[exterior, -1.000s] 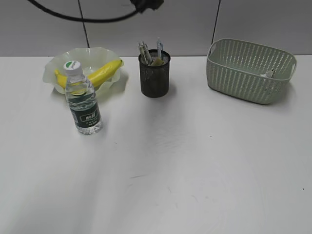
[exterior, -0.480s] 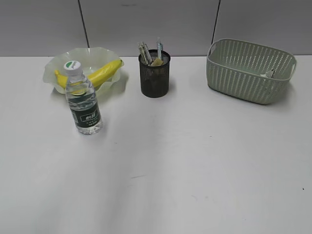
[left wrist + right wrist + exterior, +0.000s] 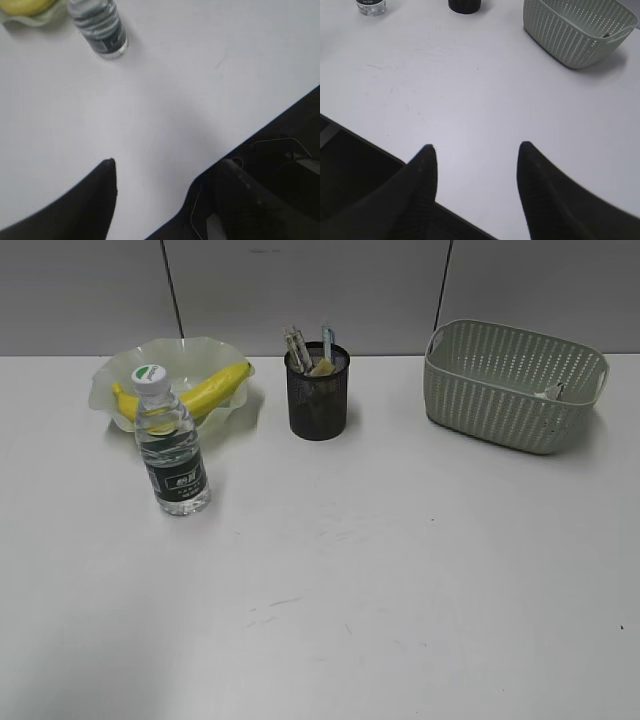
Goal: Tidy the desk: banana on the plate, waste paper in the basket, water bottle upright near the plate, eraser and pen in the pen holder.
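The banana (image 3: 215,388) lies in the wavy green plate (image 3: 110,375) at the back left of the desk (image 3: 400,560). In front of it the water bottle (image 3: 170,445) stands upright. The black mesh pen holder (image 3: 318,400) holds pens (image 3: 297,345) and a pale eraser (image 3: 322,367). A scrap of waste paper (image 3: 551,392) rests inside the basket (image 3: 500,390). Neither arm shows in the exterior view. My left gripper (image 3: 170,167) hangs open over bare desk, well short of the bottle (image 3: 100,27). My right gripper (image 3: 476,149) is open too, with nothing between its fingers.
In the right wrist view the basket (image 3: 570,35) is far ahead to the right and the pen holder (image 3: 464,5) is at the top edge. A dark edge crosses the lower part of both wrist views.
A black cable and arm part at the top of the exterior view one second ago has left the picture. The objects have not moved.
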Motion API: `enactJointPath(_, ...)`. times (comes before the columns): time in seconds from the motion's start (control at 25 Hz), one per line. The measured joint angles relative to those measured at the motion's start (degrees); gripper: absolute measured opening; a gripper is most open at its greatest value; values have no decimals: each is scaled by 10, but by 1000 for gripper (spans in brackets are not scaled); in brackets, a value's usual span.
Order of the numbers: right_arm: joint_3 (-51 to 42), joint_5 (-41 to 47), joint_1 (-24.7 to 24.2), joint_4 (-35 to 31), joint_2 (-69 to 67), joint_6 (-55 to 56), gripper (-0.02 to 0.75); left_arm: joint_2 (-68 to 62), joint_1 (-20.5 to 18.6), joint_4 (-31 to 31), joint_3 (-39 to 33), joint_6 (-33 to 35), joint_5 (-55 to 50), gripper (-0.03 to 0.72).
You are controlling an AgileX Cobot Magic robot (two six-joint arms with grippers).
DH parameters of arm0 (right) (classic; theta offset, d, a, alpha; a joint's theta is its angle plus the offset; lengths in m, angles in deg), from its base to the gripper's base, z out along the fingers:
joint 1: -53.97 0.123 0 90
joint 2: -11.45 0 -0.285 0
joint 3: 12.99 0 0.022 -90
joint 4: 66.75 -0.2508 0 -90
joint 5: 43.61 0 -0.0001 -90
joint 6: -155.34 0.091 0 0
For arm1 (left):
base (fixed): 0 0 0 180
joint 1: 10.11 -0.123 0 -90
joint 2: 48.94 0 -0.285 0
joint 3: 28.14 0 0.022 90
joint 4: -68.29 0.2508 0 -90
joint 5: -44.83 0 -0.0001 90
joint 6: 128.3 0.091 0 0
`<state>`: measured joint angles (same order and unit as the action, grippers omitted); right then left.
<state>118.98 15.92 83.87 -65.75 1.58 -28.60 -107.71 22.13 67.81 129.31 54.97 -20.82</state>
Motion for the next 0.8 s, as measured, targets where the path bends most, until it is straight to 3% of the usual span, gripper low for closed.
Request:
enactJointPath(0.16, 0, 0, 0, 0, 0, 0, 416, 168, 1, -1, -126, -3, 28, 472)
enactJointPath(0.32, 0, 0, 0, 0, 0, 0, 416, 322, 1, -6, -202, -3, 22, 471)
enactJointPath(0.56, 0, 0, 0, 0, 0, 0, 416, 501, 1, 5, -237, -29, 45, 469)
enactJointPath(0.8, 0, -1, 0, 0, 0, 0, 416, 506, 1, 19, -238, -46, 48, 468)
